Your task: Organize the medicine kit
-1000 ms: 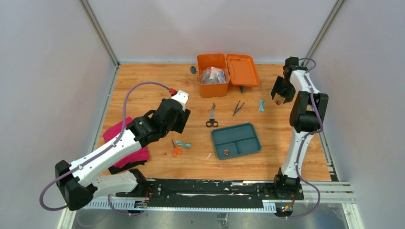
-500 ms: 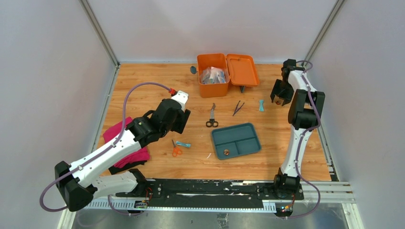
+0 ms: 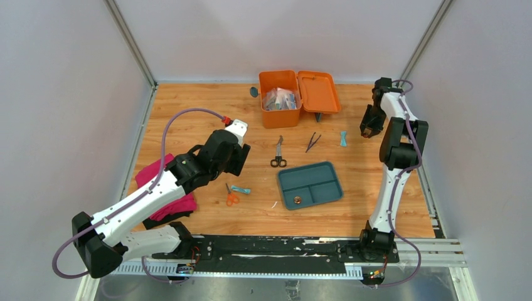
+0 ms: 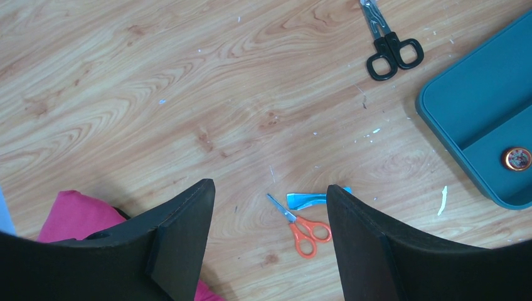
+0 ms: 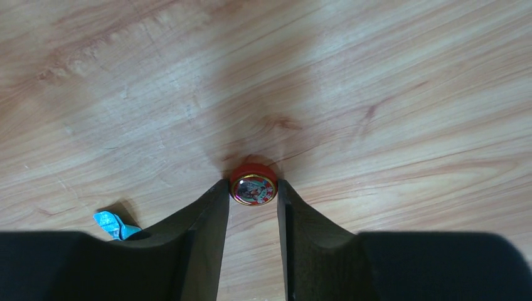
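Note:
The medicine kit point(image 3: 280, 100) is an orange box at the back of the table. Its lid point(image 3: 319, 91) lies open to the right and packets show inside. At the far right my right gripper point(image 3: 367, 129) is down at the table. In the right wrist view its fingertips point(image 5: 220, 188) press both sides of a small red round tin point(image 5: 253, 190). My left gripper point(image 4: 270, 188) hangs open above orange scissors point(image 4: 307, 229) and a blue packet point(image 4: 307, 199), holding nothing.
Black scissors point(image 3: 278, 153) and tweezers point(image 3: 312, 142) lie mid-table. A teal divided tray point(image 3: 320, 179) holds one small round tin point(image 3: 297, 200). A blue wrapper point(image 3: 343, 138) lies left of the right gripper. Pink cloth point(image 3: 150, 172) sits under the left arm.
The right gripper has stayed at the table and its jaws have narrowed onto the red tin. The left arm has not moved.

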Controlling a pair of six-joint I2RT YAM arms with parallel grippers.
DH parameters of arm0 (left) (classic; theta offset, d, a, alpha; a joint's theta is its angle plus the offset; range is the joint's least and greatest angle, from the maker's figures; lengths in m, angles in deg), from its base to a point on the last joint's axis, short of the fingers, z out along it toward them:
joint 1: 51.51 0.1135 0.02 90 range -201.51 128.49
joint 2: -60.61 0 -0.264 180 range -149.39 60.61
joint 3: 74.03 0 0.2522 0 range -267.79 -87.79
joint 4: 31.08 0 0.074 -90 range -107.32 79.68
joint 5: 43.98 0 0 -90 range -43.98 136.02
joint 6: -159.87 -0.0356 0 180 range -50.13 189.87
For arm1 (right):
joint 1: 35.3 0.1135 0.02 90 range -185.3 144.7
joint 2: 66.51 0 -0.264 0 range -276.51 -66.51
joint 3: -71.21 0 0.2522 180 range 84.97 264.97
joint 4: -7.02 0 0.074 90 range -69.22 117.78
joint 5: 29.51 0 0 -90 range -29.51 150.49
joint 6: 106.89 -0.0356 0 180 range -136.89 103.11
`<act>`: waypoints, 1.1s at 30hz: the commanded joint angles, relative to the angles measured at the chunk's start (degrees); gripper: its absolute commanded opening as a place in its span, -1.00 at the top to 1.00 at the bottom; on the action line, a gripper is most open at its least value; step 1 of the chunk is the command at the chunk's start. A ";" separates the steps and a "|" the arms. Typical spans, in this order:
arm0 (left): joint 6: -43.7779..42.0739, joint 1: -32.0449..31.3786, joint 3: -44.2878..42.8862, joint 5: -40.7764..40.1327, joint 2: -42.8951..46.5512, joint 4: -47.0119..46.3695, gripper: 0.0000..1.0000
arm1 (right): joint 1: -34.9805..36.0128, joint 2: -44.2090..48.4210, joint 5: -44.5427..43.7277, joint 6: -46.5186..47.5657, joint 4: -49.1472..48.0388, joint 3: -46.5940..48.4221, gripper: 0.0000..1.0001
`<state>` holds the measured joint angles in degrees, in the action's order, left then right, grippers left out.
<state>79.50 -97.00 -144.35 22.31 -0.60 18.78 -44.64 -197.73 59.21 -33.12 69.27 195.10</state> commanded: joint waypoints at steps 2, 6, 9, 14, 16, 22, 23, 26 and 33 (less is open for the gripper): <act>-0.49 0.50 0.64 0.49 0.56 -0.88 -0.42 | -1.61 -2.70 -1.46 0.80 2.40 -1.24 0.35; -0.49 0.50 0.58 0.58 0.39 -0.98 -0.42 | -1.41 -0.18 -1.01 0.71 1.71 -2.83 0.47; -0.49 0.50 0.61 0.59 0.22 -1.01 -0.42 | -0.78 3.14 -0.81 0.52 0.99 -5.06 0.50; -0.57 0.50 0.65 0.05 0.02 -0.92 -0.42 | 2.87 11.75 0.36 0.15 -1.42 -12.59 0.51; -0.58 0.50 0.70 -0.38 -0.09 -0.82 -0.42 | 5.70 15.68 0.32 0.37 -1.95 -16.22 0.52; -0.58 0.58 0.74 -2.59 -0.30 -0.61 -0.42 | 19.52 29.70 0.33 -0.91 -4.85 -30.15 0.52; -0.53 0.58 0.74 -3.06 -0.36 -0.53 -0.42 | 22.03 31.46 0.34 -1.26 -5.08 -32.03 0.51; -0.40 0.58 0.74 -4.31 -0.38 -0.33 -0.42 | 30.47 36.65 0.32 -3.32 -5.22 -37.34 0.51; -0.14 1.01 0.66 -5.89 -0.64 -0.07 -0.43 | 45.79 43.29 3.64 -10.57 -7.74 -45.30 0.50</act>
<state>79.48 -96.76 -144.30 18.44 -0.75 18.83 -3.99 -156.66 61.59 -38.39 62.14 152.96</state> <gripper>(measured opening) 0.712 0.339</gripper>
